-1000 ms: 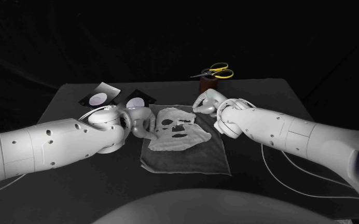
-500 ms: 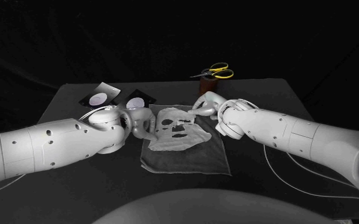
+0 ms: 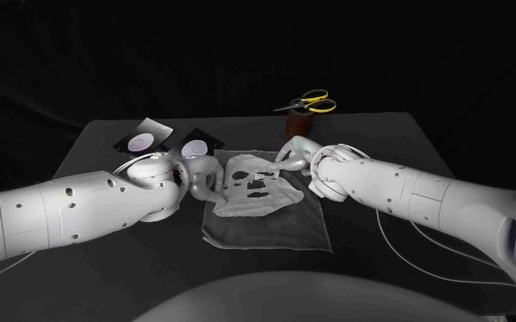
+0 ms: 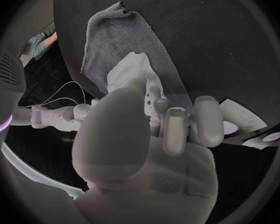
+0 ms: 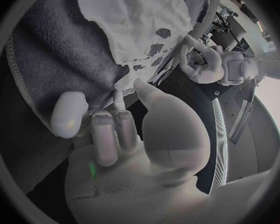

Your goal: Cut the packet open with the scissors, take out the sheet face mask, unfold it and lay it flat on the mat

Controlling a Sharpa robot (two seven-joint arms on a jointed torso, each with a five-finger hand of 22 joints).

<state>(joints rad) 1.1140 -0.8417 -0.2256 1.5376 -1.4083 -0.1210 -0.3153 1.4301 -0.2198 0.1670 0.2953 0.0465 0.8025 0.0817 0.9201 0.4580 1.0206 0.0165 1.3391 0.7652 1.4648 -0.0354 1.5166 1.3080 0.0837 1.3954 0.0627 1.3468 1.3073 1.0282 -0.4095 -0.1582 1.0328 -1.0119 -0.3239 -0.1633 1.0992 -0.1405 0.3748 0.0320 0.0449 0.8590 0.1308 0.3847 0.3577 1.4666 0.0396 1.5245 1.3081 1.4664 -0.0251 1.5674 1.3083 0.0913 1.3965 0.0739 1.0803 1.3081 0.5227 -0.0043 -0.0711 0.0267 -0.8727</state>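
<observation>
— Where's the sheet face mask [image 3: 253,184]?
— On the mat [image 3: 269,229], rumpled. The right hand [image 3: 299,155] pinches its far edge. The left hand [image 3: 196,174] touches its side, grip unclear.
— Risk?
— Uneven pulling could tear it or drag it off the mat.

We find no legible text, number, brand or sign. The two black packet pieces [image 3: 143,141] each carry a pale round patch; any lettering on them is too small to read.
</observation>
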